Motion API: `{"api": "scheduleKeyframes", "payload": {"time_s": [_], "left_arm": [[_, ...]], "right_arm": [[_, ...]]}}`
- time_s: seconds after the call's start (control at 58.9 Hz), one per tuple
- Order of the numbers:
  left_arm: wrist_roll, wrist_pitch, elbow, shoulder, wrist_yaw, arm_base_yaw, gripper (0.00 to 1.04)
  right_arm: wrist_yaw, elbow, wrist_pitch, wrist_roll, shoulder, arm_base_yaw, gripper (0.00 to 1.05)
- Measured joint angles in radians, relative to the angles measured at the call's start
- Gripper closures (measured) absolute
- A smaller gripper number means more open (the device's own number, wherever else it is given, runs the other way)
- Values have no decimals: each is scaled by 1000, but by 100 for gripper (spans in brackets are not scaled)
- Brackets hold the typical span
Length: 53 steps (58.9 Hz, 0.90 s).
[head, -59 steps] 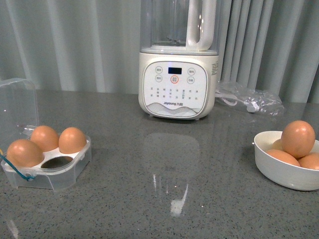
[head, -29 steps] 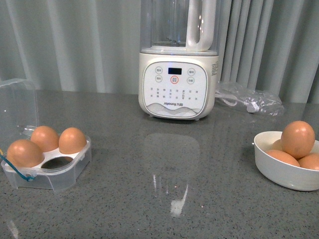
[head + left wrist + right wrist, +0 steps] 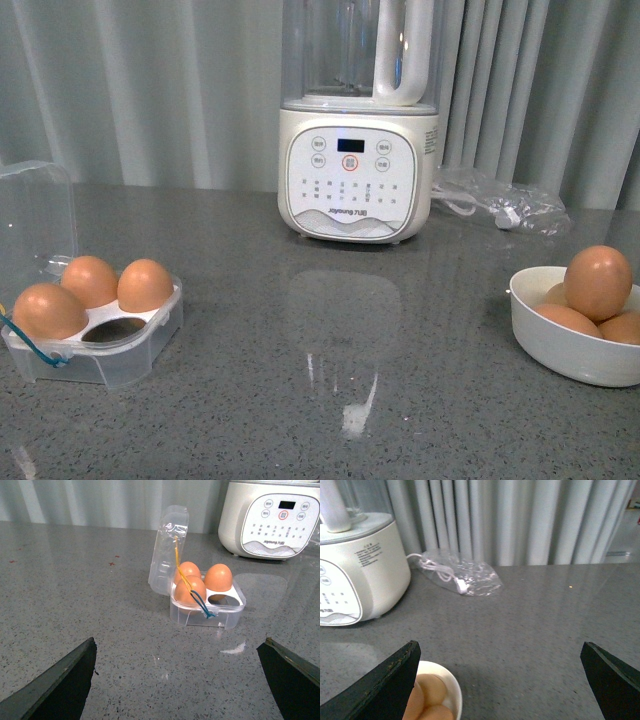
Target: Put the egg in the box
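Left gripper (image 3: 179,641): both dark fingers (image 3: 65,680) show at the edges of the left wrist view, set wide apart with nothing between them. It is held above the grey countertop (image 3: 330,400), short of the box (image 3: 210,617).

Right gripper (image 3: 500,643): the fingers are likewise spread wide and hold nothing. It hangs short of the white bowl (image 3: 451,685).

Neither arm appears in the front view.

Box (image 3: 120,362): stands on the counter at the robot's left, with the clear lid (image 3: 35,215) raised upright. Three brown eggs (image 3: 145,285) sit in the white tray. The fourth hole (image 3: 112,328), at the near right of the tray, is vacant. A blue-yellow cord (image 3: 30,345) lies across the near-left corner.

Bowl (image 3: 560,350): stands at the robot's right, well apart from the box. The egg (image 3: 598,282) rests uppermost on the other brown eggs in it, not in the box.

Further back, centre: a cream blender (image 3: 357,170) with a control panel and clear jug. To its right lies a clear bag (image 3: 500,205) holding a white cable. A pale curtain (image 3: 150,90) closes the background.
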<state>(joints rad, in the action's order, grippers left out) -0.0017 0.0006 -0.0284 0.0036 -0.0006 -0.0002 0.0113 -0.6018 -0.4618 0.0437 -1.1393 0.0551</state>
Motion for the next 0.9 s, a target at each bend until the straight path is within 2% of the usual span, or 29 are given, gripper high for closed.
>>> {"api": "scheduleKeyframes", "payload": {"time_s": [0.187, 0.39, 0.899], "left_arm": [[0, 0, 0, 0, 0, 0, 7], [0, 0, 0, 0, 0, 0, 7], [0, 0, 0, 0, 0, 0, 7]], "right_arm": [[6, -158, 107, 24, -179, -103, 7], [24, -205, 165, 6, -282, -163, 7], [42, -197, 158, -49, -340, -167, 7]]}}
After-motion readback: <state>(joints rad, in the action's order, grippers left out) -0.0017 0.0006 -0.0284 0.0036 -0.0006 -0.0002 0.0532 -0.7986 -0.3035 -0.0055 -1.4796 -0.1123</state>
